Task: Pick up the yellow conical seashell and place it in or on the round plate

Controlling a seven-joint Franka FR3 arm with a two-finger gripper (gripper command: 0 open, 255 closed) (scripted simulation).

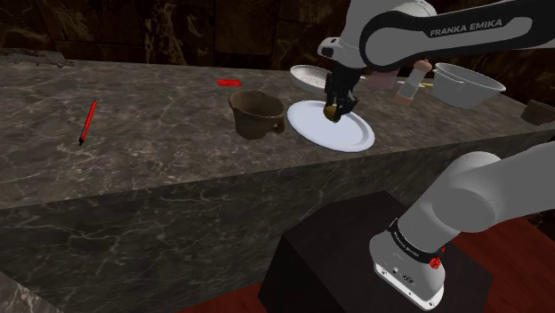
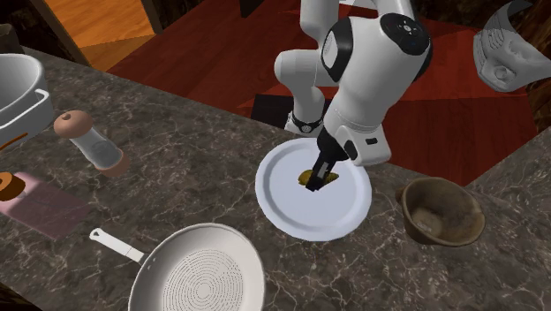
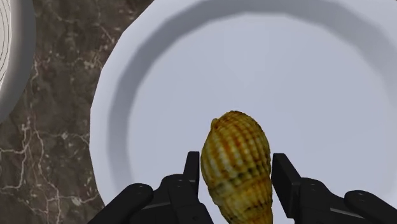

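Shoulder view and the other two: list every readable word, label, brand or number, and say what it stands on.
"FRANKA EMIKA": on the white arm's upper link, shoulder view.
Black band near the arm's base: print too small to read.
Nothing written on the plate or on the seashell in the gripper.

The picture's edge cuts off the seashell's [image 3: 236, 167] near end in the wrist view, and the plate's [image 3: 118, 108] rim runs out of frame there. In the shoulder view the gripper [image 1: 333, 113] covers most of the seashell, and the arm [image 1: 427, 36] hides part of the perforated pan [image 1: 307, 76].
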